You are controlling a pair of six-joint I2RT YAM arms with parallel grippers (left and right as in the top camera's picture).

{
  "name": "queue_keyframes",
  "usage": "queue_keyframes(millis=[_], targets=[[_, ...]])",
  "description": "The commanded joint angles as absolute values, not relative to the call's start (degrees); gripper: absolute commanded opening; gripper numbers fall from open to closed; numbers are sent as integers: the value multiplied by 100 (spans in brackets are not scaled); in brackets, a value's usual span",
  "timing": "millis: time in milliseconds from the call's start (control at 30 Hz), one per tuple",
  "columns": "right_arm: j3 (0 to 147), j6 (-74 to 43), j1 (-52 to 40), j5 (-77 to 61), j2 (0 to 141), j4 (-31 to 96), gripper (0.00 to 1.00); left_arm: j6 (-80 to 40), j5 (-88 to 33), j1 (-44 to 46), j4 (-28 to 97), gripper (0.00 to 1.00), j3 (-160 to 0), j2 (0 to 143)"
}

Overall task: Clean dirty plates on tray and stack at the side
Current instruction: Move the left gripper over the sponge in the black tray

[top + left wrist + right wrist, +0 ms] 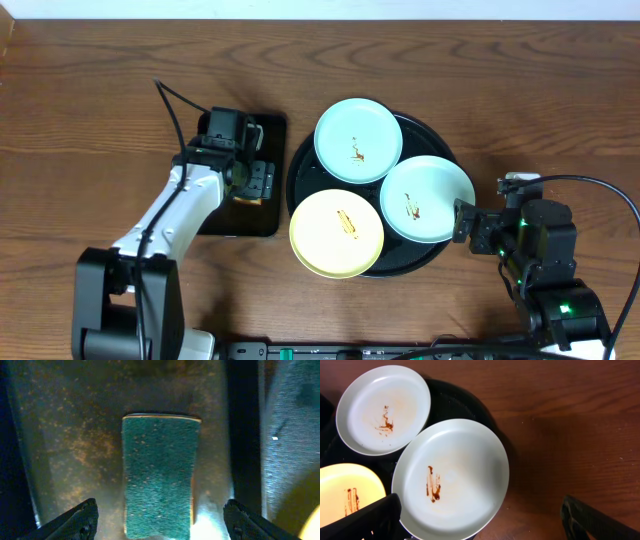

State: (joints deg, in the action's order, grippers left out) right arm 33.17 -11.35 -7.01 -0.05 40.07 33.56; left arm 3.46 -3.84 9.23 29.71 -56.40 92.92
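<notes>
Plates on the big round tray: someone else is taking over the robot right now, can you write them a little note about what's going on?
Left gripper: open, holding nothing, over the green sponge on the small rectangular tray.
Right gripper: open, holding nothing, at the edge of the right mint plate.
Things: the upper mint plate, right mint plate and yellow plate all sit on the round black tray, each with a brown smear.
Done: no plate is clean or stacked.
Left: grab the sponge, wipe all three plates, stack them beside the tray.
</notes>
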Motion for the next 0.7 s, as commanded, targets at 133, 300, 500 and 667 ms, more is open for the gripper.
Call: queue_keyframes(millis=[133,300,500,667], targets=[[3444,-1197,-749,-27,4003,3345,99,403,-71,926,2871,80,-5784,9507],[3444,-1197,-749,-30,4003,3345,99,403,-106,926,2755,80,-5782,9671],[3444,-1197,-749,-27,4003,3345,99,405,-480,926,2661,72,-5782,9865],[3444,-1197,-749,-30,4003,3345,99,405,-489,934,2593,64,-5782,9900]])
